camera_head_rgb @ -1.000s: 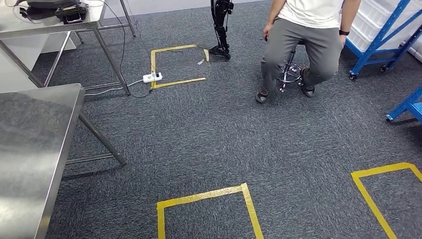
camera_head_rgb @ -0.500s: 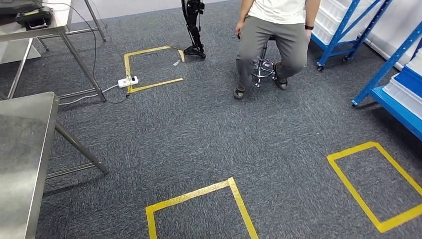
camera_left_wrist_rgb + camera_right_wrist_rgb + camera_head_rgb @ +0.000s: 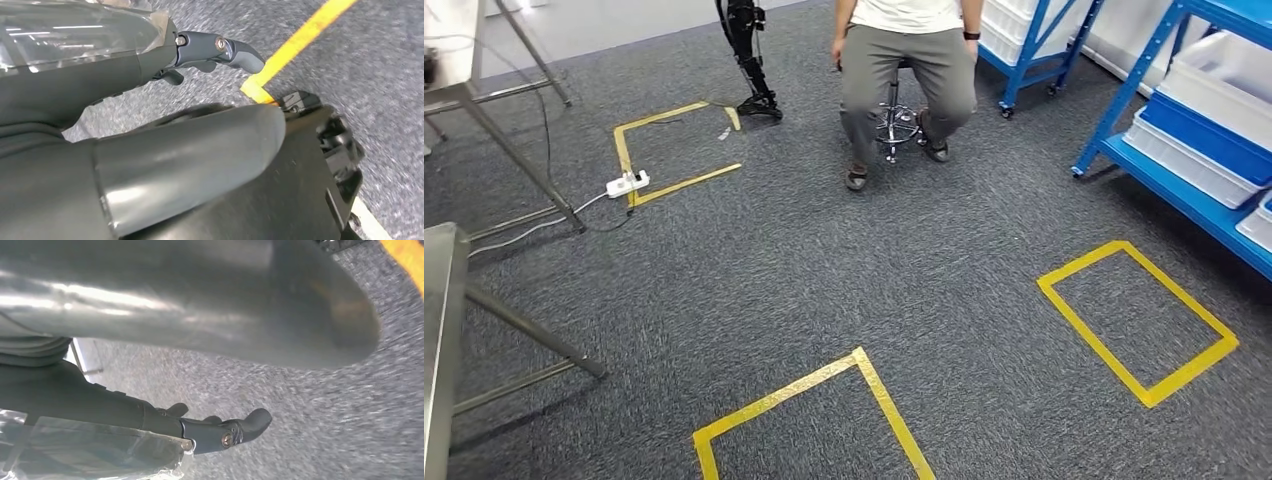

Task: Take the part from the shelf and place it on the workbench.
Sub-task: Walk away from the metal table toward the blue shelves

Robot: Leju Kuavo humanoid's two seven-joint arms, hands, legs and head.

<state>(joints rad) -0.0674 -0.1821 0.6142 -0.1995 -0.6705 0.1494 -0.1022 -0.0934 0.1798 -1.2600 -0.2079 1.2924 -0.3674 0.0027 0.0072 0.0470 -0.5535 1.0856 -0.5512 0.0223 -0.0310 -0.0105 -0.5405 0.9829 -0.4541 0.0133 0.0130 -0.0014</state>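
A blue shelf (image 3: 1169, 188) stands at the right of the head view and carries white bins (image 3: 1224, 100) and a blue bin (image 3: 1199, 135); I cannot make out a part in them. The steel workbench (image 3: 438, 330) shows as a strip at the left edge. In the left wrist view my left hand (image 3: 190, 150) hangs over the carpet, thumb and dark fingers (image 3: 225, 50) apart, holding nothing. The right wrist view shows my right hand (image 3: 225, 305) the same way, its dark fingers (image 3: 235, 432) stretched out and empty.
A person (image 3: 907, 60) sits on a stool ahead. Yellow tape squares mark the carpet at the right (image 3: 1134, 320), near me (image 3: 814, 400) and at the far left (image 3: 674, 145). A power strip (image 3: 627, 183) with its cable lies by a second table's legs (image 3: 514, 150). Another blue rack (image 3: 1034, 45) stands behind.
The camera has turned to the right: the whole scene slid left, the workbench shrank to a strip at the left edge and the blue shelf with bins came in at the right.
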